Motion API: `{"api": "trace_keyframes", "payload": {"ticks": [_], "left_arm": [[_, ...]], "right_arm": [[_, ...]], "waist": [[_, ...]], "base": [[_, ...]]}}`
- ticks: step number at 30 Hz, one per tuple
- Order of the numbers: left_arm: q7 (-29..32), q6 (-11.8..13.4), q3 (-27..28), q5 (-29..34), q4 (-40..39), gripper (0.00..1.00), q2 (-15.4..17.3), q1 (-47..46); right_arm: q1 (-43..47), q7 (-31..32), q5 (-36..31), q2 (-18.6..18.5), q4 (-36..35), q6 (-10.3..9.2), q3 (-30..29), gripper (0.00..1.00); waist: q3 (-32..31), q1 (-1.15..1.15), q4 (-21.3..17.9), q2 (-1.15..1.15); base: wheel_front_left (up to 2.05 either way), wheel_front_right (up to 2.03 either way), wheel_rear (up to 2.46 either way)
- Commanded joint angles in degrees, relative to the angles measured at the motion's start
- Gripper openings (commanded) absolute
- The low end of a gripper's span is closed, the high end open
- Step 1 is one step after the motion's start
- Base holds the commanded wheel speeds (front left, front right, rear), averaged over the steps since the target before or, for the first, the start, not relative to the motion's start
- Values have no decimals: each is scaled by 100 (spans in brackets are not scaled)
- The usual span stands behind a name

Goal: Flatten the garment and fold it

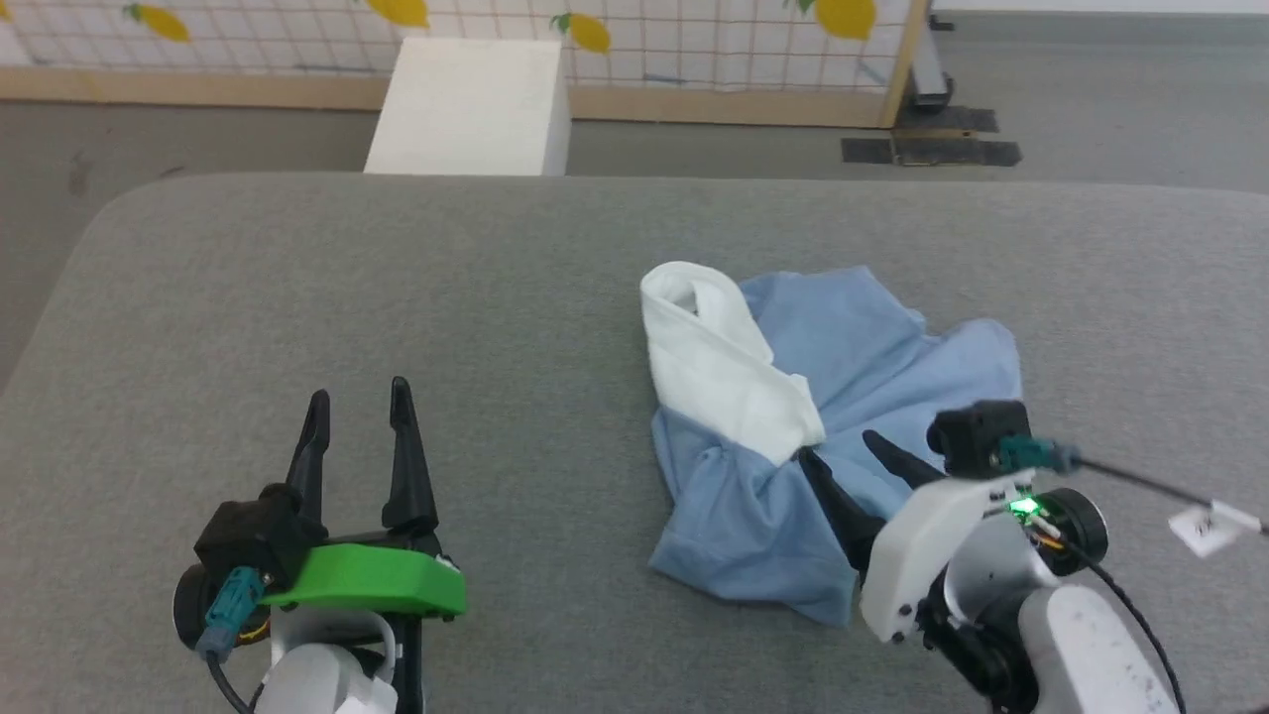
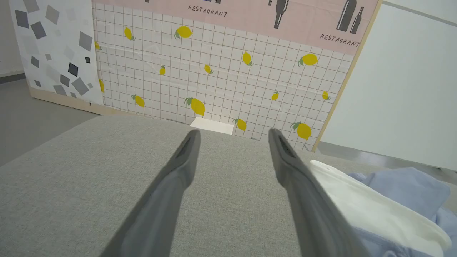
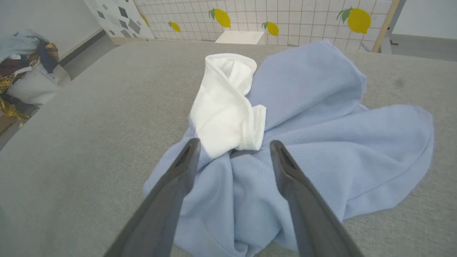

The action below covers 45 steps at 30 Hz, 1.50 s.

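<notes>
Backdrop: pink panel [image 2: 250,21] printed "RESTAURANT", above lemon-print grid wall [image 2: 221,85]. Grey worktop [image 1: 397,278]: garment [image 1: 853,337], crumpled, right of centre, toward the front edge. Left tool [image 1: 359,392]: spread, empty, front-left. Right tool [image 1: 837,445]: spread, over the garment's near folds

The left gripper [image 1: 359,389], with two long, tapering black fingers, is wearing a bright green plastic bracket [image 1: 382,580] and a teal plug [image 1: 230,600] trailing a black cable. The black-fingered right gripper [image 1: 836,445] is wearing a white moulded shell [image 1: 917,545]; a small green light [image 1: 1021,509] is glowing there, and a thin cable is carrying a white paper tag [image 1: 1210,526].
</notes>
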Motion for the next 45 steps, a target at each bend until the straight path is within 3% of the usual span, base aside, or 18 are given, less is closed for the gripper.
{"api": "trace_keyframes", "payload": {"ticks": [1, 5, 9, 10, 11, 12, 13, 14, 19, 22, 25, 30, 31, 32, 38, 45], "left_arm": [[-20, -72, 54, 95, -4, 100, -58, 10], [-20, -244, 112, 186, 100, 100, -177, -107], [-20, -369, 103, 188, 217, 100, -234, -177], [-20, -393, 98, 187, 254, 100, -242, -183], [-20, -405, 91, 188, 286, 100, -246, -174], [-20, -419, 79, 193, 315, 100, -250, -166], [-20, -425, 77, 196, 332, 100, -252, -165], [-20, -425, 78, 200, 354, 100, -254, -165], [-20, -400, 101, 170, 401, 100, -257, -152], [-20, -397, 132, 183, 428, 100, -257, -141], [-20, -412, 136, 210, 449, 100, -258, -132], [-20, -435, 127, 210, 486, 100, -258, -101], [-20, -447, 118, 217, 503, 100, -258, -82], [-20, -457, 115, 225, 519, 100, -258, -68], [-20, -518, 69, 263, 621, 100, -258, -36], [-20, -556, -89, 350, 823, 100, -258, -327]], "right_arm": [[-143, 338, 146, -4, 72, -9, -21, 100], [-447, 1304, 277, -4, 336, -9, -119, 100], [-690, 1663, 533, -4, 559, -9, -194, 100], [-745, 1698, 618, -4, 628, -9, -192, 94], [-793, 1710, 634, -4, 677, -9, -170, 60], [-863, 1668, 691, -4, 709, -9, -119, 37], [-921, 1592, 722, -4, 721, -9, -69, 3], [-992, 1502, 721, -4, 723, -9, 44, 0], [-1126, 1201, 1122, -4, 486, -9, 915, 0], [-996, 1529, 1387, -24, 170, -9, 1772, 0], [-728, 2106, 1642, -386, -162, -9, 2528, 0], [-193, 2937, 1739, -1046, -403, -9, 2782, 0], [-93, 2982, 1730, -1103, -488, -9, 2713, 13], [-29, 2920, 1693, -1126, -575, -9, 2625, 100], [507, 2059, 1383, -967, -1225, -9, 1684, 100], [1140, 526, 255, -411, -1843, -9, -83, 100]], "waist": [[200, 0, 311, 0], [269, 0, 552, 0], [322, 0, 732, 0], [328, 0, 767, 0], [332, 0, 784, 0], [338, 0, 801, 0], [343, 0, 812, 0], [349, 0, 822, 0], [289, 0, 797, 0], [203, 0, 732, 0], [125, 0, 644, 0], [25, 0, 476, 0], [8, 0, 431, 0], [-10, 0, 392, 0], [-131, 0, 148, 0], [-143, 0, -297, 0]], "base": [[0, 0, 0], [0, 0, 0], [0, 0, 0], [0, 0, 0], [0, 0, 0], [0, 0, 0], [0, 0, 0], [0, 0, 0], [0, 0, 0], [0, 0, 0], [0, 0, 0], [0, 0, 0], [0, 0, 0], [0, 0, 0], [0, 0, 0], [0, 0, 0]]}}
